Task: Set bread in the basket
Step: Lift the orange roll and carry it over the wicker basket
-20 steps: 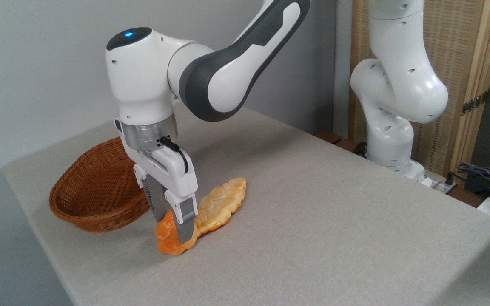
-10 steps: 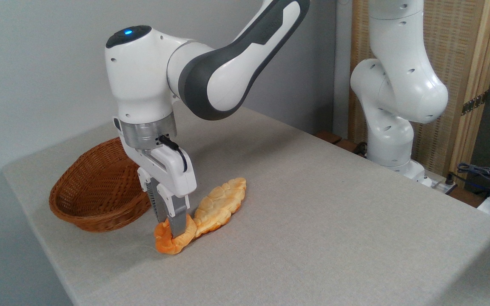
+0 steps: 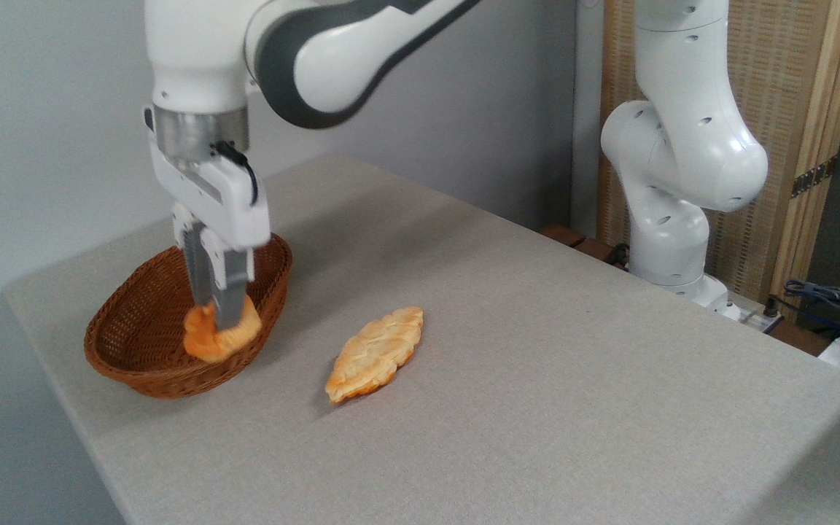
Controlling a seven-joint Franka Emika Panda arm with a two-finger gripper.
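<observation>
Between the jaws sat a matt, lumpy bun (image 3: 216,337). Beneath them stood a rough woven wicker basket (image 3: 135,350). The gripper (image 3: 217,321) looked like glossy white plastic with dull metal fingers (image 3: 229,292). The table (image 3: 537,379) was matt, cloth-like grey.

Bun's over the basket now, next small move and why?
Probably open the jaws and let go. The gripper is shut on the orange bun, which hangs over the wicker basket, above its rim. The leaf-shaped pastry lies apart on the table, clear of the drop.

tool (image 3: 217,321) points down, fingers apparently clamped, slightly blurred.
</observation>
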